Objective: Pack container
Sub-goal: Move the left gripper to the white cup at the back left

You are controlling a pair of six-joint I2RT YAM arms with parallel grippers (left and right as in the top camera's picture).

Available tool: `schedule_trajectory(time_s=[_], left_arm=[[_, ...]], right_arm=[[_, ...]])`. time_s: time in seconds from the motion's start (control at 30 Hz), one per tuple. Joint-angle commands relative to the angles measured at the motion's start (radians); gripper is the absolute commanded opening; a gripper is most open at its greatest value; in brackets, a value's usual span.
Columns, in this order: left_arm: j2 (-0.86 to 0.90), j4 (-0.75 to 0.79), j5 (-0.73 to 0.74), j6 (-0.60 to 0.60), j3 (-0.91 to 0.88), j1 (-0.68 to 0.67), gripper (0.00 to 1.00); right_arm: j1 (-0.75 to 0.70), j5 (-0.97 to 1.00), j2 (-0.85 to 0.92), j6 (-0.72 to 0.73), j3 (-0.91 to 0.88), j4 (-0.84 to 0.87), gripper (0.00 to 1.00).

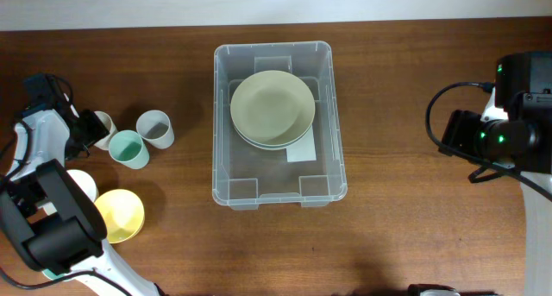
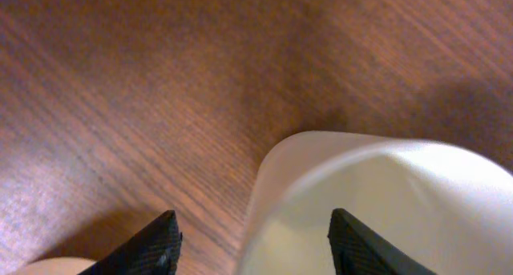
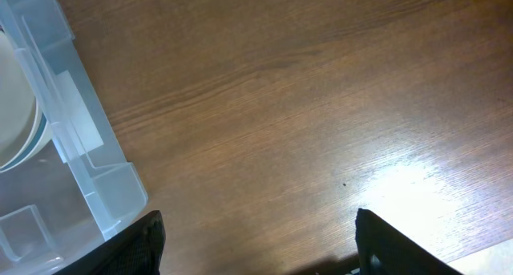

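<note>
Two grippers, neither holding anything.

Left gripper point(image 2: 252, 219): jaws spread wide, straddling the wall of the white cup point(image 2: 385, 203). One finger point(image 2: 152, 247) is outside over the table point(image 2: 160, 82), the other point(image 2: 365, 247) is over the cup's mouth. Can't tell whether either pad touches the wall.

From overhead, that cup sits at far left against the left arm. The grey cup point(image 1: 155, 128) is just to its right. The teal cup point(image 1: 128, 149) is close in front, between the two; touching or not, can't tell. The yellow cup point(image 1: 121, 214) is nearer the front edge, beside the left arm's base.

Right gripper point(image 3: 258, 219): jaws wide, over bare wood. A corner of the container shows at the left edge of the right wrist view. From overhead, the right arm is at the right edge, well apart from the container.

Container point(image 1: 226, 166): centre of the table, upright, long side running front to back. The bowls point(image 1: 272, 106) are inside it, a pale green stack with at least two rims showing, toward the far end. The stack partly covers the white label point(image 1: 302, 153) on the base. The near end of the base is bare.
</note>
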Motion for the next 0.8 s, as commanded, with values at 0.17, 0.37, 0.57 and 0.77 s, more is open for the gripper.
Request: schedule_trajectory(time_s=[0.17,0.37,0.57,0.77], left_arm=[[0.007,0.023,0.046,-0.006,0.012,0.003,0.12],[0.006,0.028,0.061,-0.006,0.025,0.003,0.01],[-0.038,-0.031,0.073,-0.006,0.138,0.0,0.01],[-0.146,-0.171,0.229,-0.006,0.326,-0.035,0.01]], right_arm=[[0.005,-0.002,0.009,-0.009,-0.007,0.003,0.72],[0.005,-0.002,0.009,-0.009,-0.007,0.003,0.72],[0.005,-0.002,0.009,-0.009,-0.007,0.004,0.72],[0.005,-0.002,0.009,-0.009,-0.007,0.004,0.72]])
